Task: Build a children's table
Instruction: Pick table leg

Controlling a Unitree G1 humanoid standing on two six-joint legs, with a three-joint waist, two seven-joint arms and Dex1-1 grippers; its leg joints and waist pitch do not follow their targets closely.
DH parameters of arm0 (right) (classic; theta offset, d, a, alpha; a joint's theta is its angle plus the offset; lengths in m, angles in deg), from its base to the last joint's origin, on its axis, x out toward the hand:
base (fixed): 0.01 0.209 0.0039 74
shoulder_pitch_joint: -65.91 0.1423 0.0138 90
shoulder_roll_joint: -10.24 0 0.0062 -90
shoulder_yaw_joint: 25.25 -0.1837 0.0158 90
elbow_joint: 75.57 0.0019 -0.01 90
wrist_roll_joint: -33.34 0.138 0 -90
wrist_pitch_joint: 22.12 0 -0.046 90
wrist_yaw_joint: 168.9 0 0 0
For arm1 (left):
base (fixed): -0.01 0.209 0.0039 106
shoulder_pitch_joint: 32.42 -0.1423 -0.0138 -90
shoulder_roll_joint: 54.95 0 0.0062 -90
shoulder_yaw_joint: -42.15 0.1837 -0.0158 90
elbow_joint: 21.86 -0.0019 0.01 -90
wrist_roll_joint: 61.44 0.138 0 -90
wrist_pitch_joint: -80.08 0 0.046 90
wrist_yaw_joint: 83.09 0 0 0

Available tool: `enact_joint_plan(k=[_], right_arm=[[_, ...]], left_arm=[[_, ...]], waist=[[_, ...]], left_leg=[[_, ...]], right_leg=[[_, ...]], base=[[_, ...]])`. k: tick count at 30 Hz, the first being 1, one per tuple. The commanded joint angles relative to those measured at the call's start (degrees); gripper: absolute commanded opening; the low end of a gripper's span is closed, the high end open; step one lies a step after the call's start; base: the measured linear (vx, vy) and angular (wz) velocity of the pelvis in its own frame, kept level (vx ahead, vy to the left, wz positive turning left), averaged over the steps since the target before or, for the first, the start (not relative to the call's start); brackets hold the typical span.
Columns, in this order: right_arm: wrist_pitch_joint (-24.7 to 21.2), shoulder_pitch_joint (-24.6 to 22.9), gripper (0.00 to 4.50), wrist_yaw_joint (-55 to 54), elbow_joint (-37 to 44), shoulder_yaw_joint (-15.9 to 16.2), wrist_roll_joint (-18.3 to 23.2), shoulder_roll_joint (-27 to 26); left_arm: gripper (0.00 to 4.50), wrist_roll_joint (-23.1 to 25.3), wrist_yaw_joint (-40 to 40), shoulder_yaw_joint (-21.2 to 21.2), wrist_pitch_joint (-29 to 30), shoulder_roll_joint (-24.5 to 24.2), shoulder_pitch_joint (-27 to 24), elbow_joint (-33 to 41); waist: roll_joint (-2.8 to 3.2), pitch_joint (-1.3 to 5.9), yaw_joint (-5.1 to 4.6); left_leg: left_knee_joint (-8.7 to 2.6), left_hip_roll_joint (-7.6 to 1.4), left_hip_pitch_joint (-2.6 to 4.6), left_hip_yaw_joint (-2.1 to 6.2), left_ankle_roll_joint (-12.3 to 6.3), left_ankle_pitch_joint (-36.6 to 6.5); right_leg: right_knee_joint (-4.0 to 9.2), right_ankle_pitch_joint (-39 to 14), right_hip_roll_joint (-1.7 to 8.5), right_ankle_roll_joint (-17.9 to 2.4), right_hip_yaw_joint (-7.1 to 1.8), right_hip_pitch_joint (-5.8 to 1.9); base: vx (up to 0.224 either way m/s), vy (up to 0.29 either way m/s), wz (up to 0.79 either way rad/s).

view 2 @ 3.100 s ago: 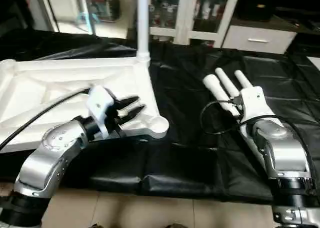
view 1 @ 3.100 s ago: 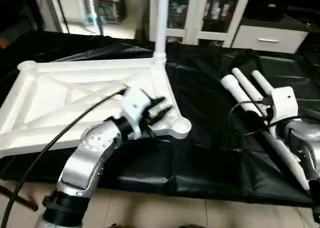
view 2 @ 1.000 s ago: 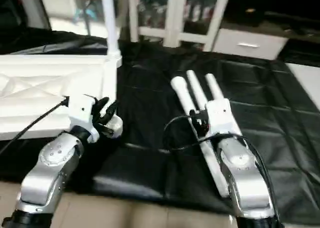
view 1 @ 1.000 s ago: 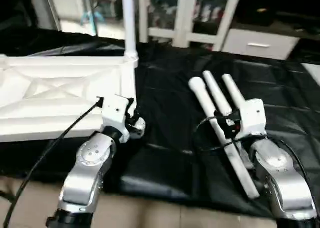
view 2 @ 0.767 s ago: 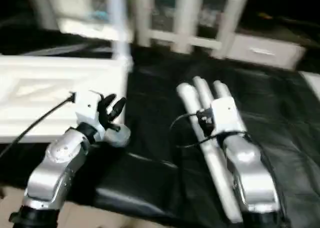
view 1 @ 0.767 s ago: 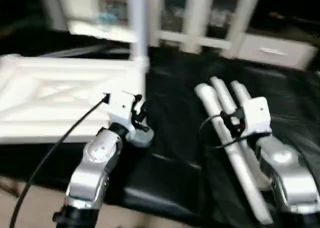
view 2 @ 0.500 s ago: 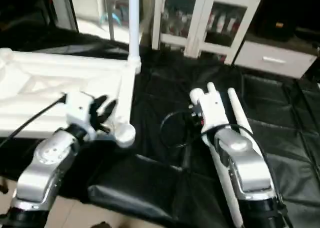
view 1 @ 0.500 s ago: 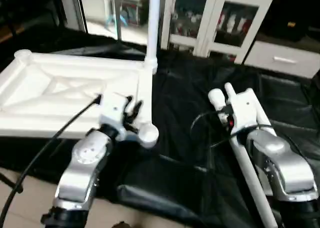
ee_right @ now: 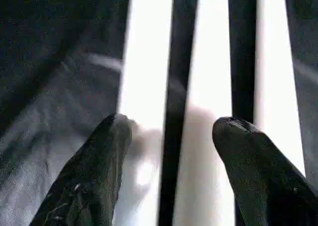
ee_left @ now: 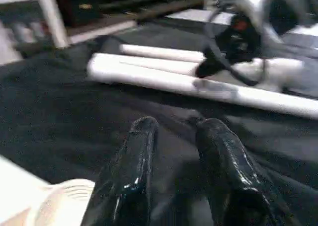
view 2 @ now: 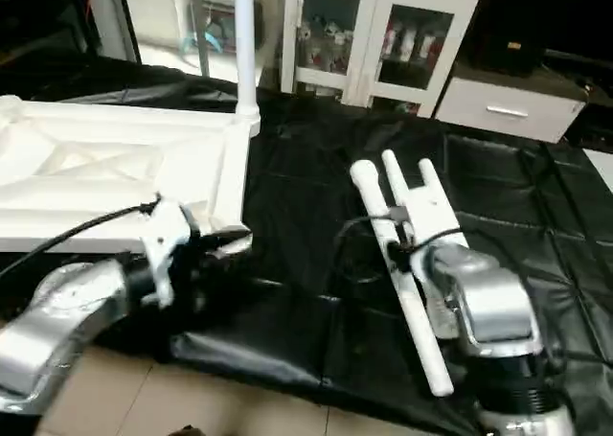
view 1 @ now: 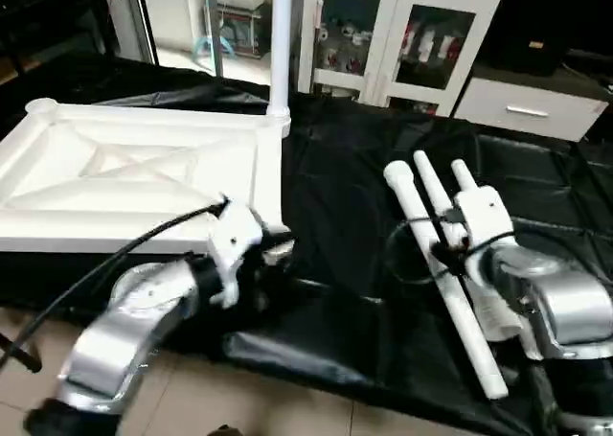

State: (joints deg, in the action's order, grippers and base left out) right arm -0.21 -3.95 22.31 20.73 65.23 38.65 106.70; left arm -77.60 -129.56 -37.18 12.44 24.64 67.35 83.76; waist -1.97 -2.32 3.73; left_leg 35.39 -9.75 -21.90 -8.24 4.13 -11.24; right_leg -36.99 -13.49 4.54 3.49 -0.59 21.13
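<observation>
- You had the white plastic rectangular table top (view 1: pixel 144 182) lying upside down on the black sheet (view 1: pixel 354 216), ribbed X-braced underside facing up, at about ten o'clock from the robot.
- One long tapered white tube leg (view 1: pixel 280 43) stood upright in the round socket at the top's far corner nearest the middle of the sheet.
- Three more loose white tube legs (view 1: pixel 436 254) lay side by side on the sheet at about two o'clock, well apart from the top.
- Your left gripper (ee_left: pixel 171 136) hung low over the black sheet just beside the near round corner socket (ee_left: pixel 59 203) of the top; its two black fingers (ee_left: pixel 134 156) stood a narrow gap apart with nothing between them.
- Your right gripper (ee_right: pixel 169 131) pointed down over the loose legs, its black fingers (ee_right: pixel 99 156) spread wide to either side of two of the tubes; you could not tell whether they touched them.
- A white glass-door cabinet (view 1: pixel 397 38) stood at twelve o'clock beyond the sheet.
</observation>
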Motion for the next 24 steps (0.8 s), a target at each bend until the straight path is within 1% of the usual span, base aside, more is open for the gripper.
enact_joint_plan(k=[1,2,3,4,5,6,7,8,9,10,11,12,13,16,18,19,20,21,22,23,24], right_arm=[[-2.1,0.3,2.96,1.2,-1.0,0.2,1.0,0.3],[-2.3,0.0,2.96,1.3,-1.6,0.2,1.0,0.2],[-2.3,0.0,2.96,1.3,-1.6,0.2,1.0,0.2],[-2.7,-0.4,2.96,1.6,-2.1,-0.3,1.5,-0.4],[-2.7,-0.4,2.96,1.6,-2.1,-0.3,1.5,-0.4],[-3.4,-0.4,2.96,1.7,-2.4,-0.8,1.9,-0.9],[-3.7,-0.5,2.96,1.8,-2.5,-1.6,2.5,-1.5],[-3.8,-0.6,2.96,1.9,-2.5,-1.7,2.6,-1.6],[-3.9,-0.6,2.96,1.9,-2.5,-2.0,2.8,-1.7],[-4.0,-0.6,2.96,2.0,-2.5,-2.0,2.9,-1.6],[-4.1,-0.6,2.96,2.2,-2.5,-2.0,2.9,-1.3],[-4.0,-0.6,2.96,2.4,-2.6,-1.8,2.8,-0.9],[-3.9,-0.6,2.96,2.6,-2.6,-1.6,2.6,-0.5],[-4.0,-0.4,2.96,3.0,-2.8,-1.1,2.6,0.0],[-4.7,-0.6,2.96,3.5,-3.2,-0.6,2.7,0.4],[-4.7,-0.6,2.96,3.5,-3.2,-0.6,2.7,0.4],[-5.1,-0.8,2.96,3.5,-3.4,-0.4,2.7,0.6],[-5.2,-0.8,2.96,3.5,-3.4,-0.3,2.7,0.6],[-5.5,-0.9,2.82,3.6,-3.6,-0.2,2.9,0.7],[-5.8,-1.1,2.82,3.7,-3.7,-0.1,3.0,0.8],[-6.4,-1.4,2.71,3.9,-4.0,0.0,3.3,1.0]], left_arm=[[1.58,0.0,-1.5,1.5,0.5,-0.9,1.4,1.1],[1.58,0.2,-1.6,1.8,0.4,-1.1,1.6,1.2],[1.58,0.2,-1.6,1.8,0.4,-1.1,1.6,1.2],[1.58,0.7,-1.6,2.2,0.0,-1.2,1.7,1.3],[1.58,0.7,-1.6,2.2,0.0,-1.2,1.7,1.3],[1.58,1.0,-1.8,2.4,-0.1,-1.3,1.8,1.5],[1.58,1.0,-1.7,2.6,0.1,-1.3,1.9,1.7],[1.58,1.0,-1.7,2.6,0.1,-1.2,1.9,1.8],[1.58,0.8,-1.8,2.7,0.4,-1.3,1.9,2.3],[1.58,0.6,-1.8,2.7,0.6,-1.3,2.0,2.6],[1.58,0.3,-1.9,2.6,1.0,-1.3,1.9,3.1],[1.58,0.1,-1.9,2.6,1.2,-1.3,1.9,3.5],[1.58,0.1,-1.8,2.6,1.2,-1.2,1.8,3.6],[1.58,0.2,-1.6,2.9,1.0,-1.2,1.4,3.7],[1.58,0.3,-1.4,3.4,0.8,-1.1,1.0,3.9],[1.58,0.3,-1.4,3.4,0.8,-1.1,1.0,3.9],[1.58,0.4,-1.3,3.5,0.9,-1.0,1.0,4.0],[1.58,0.4,-1.3,3.5,0.9,-1.0,1.0,4.0],[1.58,0.4,-1.3,3.6,0.9,-0.9,1.0,4.0],[1.58,0.4,-1.3,3.6,0.9,-0.9,1.0,4.1],[1.58,0.4,-1.2,3.7,1.0,-0.8,1.1,4.1]], waist=[[0.41,2.42,-0.17],[0.26,2.61,-0.21],[0.32,2.67,-0.19],[0.33,2.61,-0.17],[0.4,2.64,-0.19],[0.34,2.67,-0.18],[-0.13,2.67,-0.26],[0.08,2.72,-0.16],[-0.63,2.7,-0.38],[-0.21,2.66,-0.25],[-0.68,2.64,-0.42],[-0.51,2.62,-0.38],[-0.49,2.56,-0.46],[-0.81,2.53,-0.43],[-0.88,2.52,-0.42],[-1.11,2.54,-0.4],[-1.07,2.47,-0.4],[-1.1,2.56,-0.4],[-1.14,2.53,-0.4],[-1.27,2.51,-0.39],[-1.19,2.47,-0.34]], left_leg=[[-5.73,-1.73,1.17,0.19,5.53,-16.5],[-5.63,-1.78,1.03,0.09,5.28,-14.4],[-5.62,-1.81,0.93,0.09,5.21,-13.3],[-5.55,-1.77,0.92,-0.08,5.01,-12.4],[-5.53,-1.78,0.92,-0.11,5.04,-12.0],[-5.5,-1.79,0.99,-0.15,5.07,-11.9],[-5.46,-1.81,1.03,-0.28,4.91,-11.6],[-5.46,-1.83,1.06,-0.27,4.73,-11.2],[-5.4,-1.88,1.03,-0.45,4.45,-10.9],[-5.45,-1.94,1.11,-0.41,4.43,-10.8],[-5.41,-2.01,1.13,-0.49,4.25,-10.6],[-5.39,-2.01,1.29,-0.63,4.3,-10.7],[-5.43,-2.01,1.26,-0.63,4.59,-11.1],[-5.5,-2.07,1.3,-0.64,5.16,-11.7],[-5.5,-2.07,1.26,-0.63,5.18,-11.6],[-5.47,-2.07,1.23,-0.65,5.06,-11.1],[-5.46,-2.03,1.2,-0.71,5.02,-11.1],[-5.41,-2.04,1.2,-0.68,5.02,-10.8],[-5.41,-2.05,1.18,-0.72,4.99,-10.6],[-5.45,-2.06,1.12,-0.69,4.94,-10.7],[-5.45,-2.08,1.18,-0.7,4.91,-10.9]], right_leg=[[5.17,-12.5,1.92,-8.0,-0.81,-0.24],[4.96,-9.9,1.9,-8.3,-0.81,-0.4],[4.81,-8.5,1.91,-8.4,-0.78,-0.5],[4.8,-7.2,1.84,-8.6,-0.8,-0.46],[4.68,-6.4,1.76,-8.9,-0.78,-0.47],[4.66,-6.0,1.71,-9.0,-0.77,-0.47],[4.69,-5.4,1.63,-9.2,-0.79,-0.46],[4.54,-5.0,1.72,-9.5,-0.8,-0.51],[4.68,-4.9,1.63,-9.5,-0.82,-0.52],[4.56,-5.1,1.7,-9.6,-0.83,-0.51],[4.5,-5.5,1.68,-9.5,-0.83,-0.52],[4.64,-5.8,1.63,-9.4,-0.86,-0.33],[4.67,-6.2,1.57,-9.2,-0.88,-0.27],[4.74,-6.4,1.58,-8.7,-0.88,-0.25],[4.72,-6.0,1.59,-8.6,-0.91,-0.28],[4.7,-5.8,1.61,-8.6,-0.91,-0.36],[4.77,-5.8,1.61,-8.6,-0.95,-0.28],[4.71,-5.6,1.61,-8.6,-0.93,-0.39],[4.72,-5.4,1.62,-8.7,-0.95,-0.35],[4.72,-5.6,1.61,-8.8,-0.91,-0.44],[4.76,-5.8,1.63,-8.8,-0.95,-0.36]], base=[[0.0,0.0,0.0],[0.0,0.0,0.0],[0.0,0.0,0.0],[0.0,0.0,0.0],[0.0,0.0,0.0],[0.0,0.0,0.0],[0.0,0.0,0.0],[0.0,0.0,0.0],[0.0,0.0,0.0],[0.0,0.0,0.0],[0.0,0.0,0.0],[0.0,0.0,0.0],[0.0,0.0,0.0],[0.0,0.0,0.0],[0.0,0.0,0.0],[0.0,0.0,0.0],[0.0,0.0,0.0],[0.0,0.0,0.0],[0.0,0.0,0.0],[0.0,0.0,0.0],[0.0,0.0,0.0]])
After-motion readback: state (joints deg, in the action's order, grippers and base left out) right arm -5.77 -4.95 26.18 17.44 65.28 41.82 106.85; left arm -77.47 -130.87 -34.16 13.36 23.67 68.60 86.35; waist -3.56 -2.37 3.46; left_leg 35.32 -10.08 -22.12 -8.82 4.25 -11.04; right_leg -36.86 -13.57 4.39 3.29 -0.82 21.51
